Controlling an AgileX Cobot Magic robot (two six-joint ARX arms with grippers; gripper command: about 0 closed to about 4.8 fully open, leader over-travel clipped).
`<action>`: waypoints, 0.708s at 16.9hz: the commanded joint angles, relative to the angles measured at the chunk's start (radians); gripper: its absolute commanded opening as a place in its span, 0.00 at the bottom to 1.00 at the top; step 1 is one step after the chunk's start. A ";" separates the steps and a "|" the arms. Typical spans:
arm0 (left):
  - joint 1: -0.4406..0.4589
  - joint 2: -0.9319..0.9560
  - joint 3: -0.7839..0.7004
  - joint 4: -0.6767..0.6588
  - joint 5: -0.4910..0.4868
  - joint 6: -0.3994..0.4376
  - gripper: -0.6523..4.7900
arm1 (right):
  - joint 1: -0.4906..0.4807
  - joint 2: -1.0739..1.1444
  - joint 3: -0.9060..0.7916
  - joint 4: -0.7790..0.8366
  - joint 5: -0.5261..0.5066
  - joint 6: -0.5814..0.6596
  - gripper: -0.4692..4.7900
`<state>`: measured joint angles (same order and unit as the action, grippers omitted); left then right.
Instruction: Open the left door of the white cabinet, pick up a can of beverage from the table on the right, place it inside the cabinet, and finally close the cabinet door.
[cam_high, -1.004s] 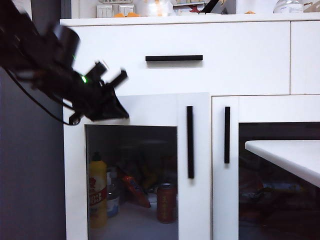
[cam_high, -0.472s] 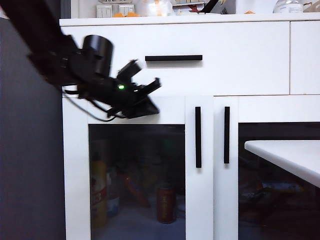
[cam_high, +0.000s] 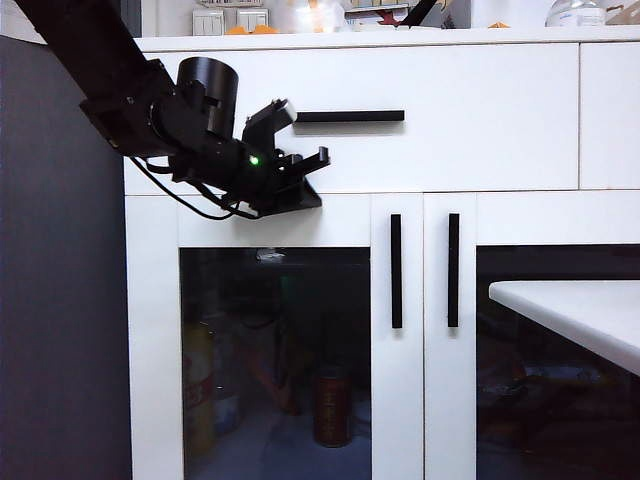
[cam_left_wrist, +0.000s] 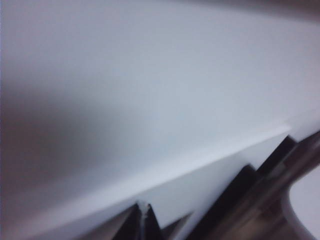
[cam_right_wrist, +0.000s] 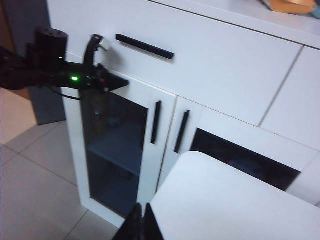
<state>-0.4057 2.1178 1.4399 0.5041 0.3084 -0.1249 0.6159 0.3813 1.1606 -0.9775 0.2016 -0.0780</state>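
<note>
The left gripper (cam_high: 300, 185) is pressing against the top rail of the left door (cam_high: 275, 222), its fingers closed together and holding nothing; the left wrist view is showing mostly blurred white panel, with the dark door handles and the table corner at lower right and the joined fingertips (cam_left_wrist: 142, 217) at its edge. The door is lying flush in the face of the white cabinet (cam_high: 480, 110), its black bar handle (cam_high: 396, 271) standing just beside the twin door's handle. Behind the dark glass, the can of beverage (cam_high: 332, 405) is sitting on the cabinet floor, upright, near a yellow bottle (cam_high: 197, 385) that is showing only dimly. This looks like the closing step, at or very near its end. Further right, the table (cam_high: 575, 305) is showing a bare white corner. The right gripper (cam_right_wrist: 141, 222) is hanging over the near edge of that table, closed and empty. What remains is probably for the left arm to back off the door without dragging it open.
</note>
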 joint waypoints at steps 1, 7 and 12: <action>-0.003 -0.103 0.006 -0.135 0.149 -0.034 0.11 | -0.001 -0.009 0.003 0.018 0.013 -0.002 0.08; -0.012 -0.698 -0.151 -0.507 0.080 0.090 0.11 | 0.000 -0.139 0.002 0.064 0.016 -0.002 0.08; -0.011 -1.229 -0.213 -0.945 -0.011 0.201 0.11 | 0.000 -0.220 -0.003 0.001 -0.059 -0.003 0.08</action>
<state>-0.4179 0.9482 1.2362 -0.3450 0.3397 0.0486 0.6167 0.1799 1.1580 -0.9836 0.1856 -0.0799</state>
